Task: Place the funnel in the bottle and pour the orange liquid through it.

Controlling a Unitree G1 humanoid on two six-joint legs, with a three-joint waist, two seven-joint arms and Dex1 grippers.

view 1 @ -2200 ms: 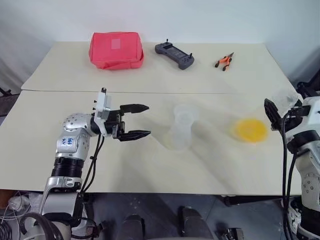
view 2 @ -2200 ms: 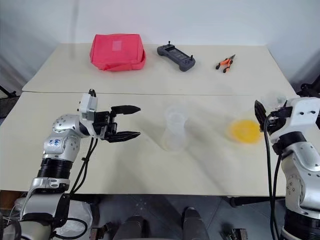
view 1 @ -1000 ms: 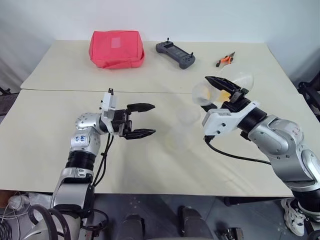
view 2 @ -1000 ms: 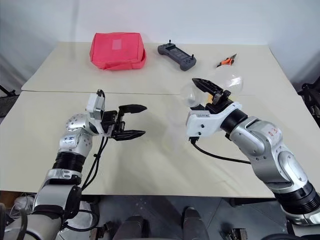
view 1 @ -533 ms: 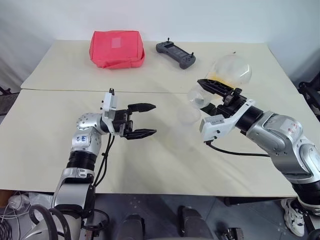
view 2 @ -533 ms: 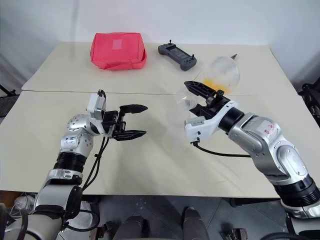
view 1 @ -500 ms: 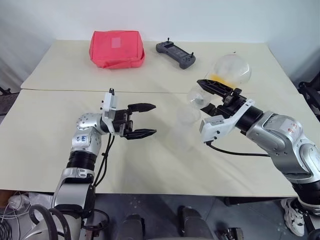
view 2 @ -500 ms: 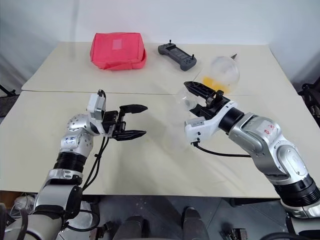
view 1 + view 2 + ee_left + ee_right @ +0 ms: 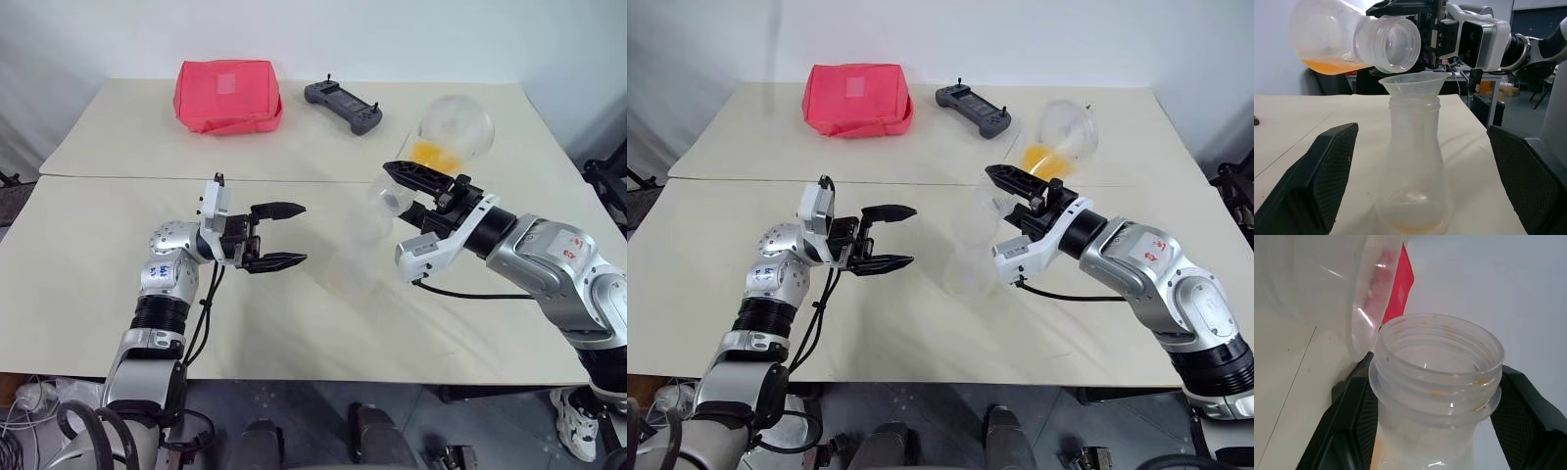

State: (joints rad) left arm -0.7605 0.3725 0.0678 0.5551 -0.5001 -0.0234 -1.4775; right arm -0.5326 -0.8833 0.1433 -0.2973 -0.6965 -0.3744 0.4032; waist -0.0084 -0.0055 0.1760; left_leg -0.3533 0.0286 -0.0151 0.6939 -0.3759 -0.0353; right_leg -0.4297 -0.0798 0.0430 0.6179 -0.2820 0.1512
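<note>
The funnel (image 9: 1413, 83) sits in the neck of the bottle (image 9: 1413, 166), which stands upright on the table (image 9: 118, 255) between the two grippers. The right gripper (image 9: 416, 191) is clamped on a clear flask (image 9: 1347, 36), tilted mouth-down just above the funnel rim. The orange liquid (image 9: 1332, 65) pools inside the flask body. The left gripper (image 9: 279, 235) stands spread wide, empty, beside the bottle. No legible labels.
</note>
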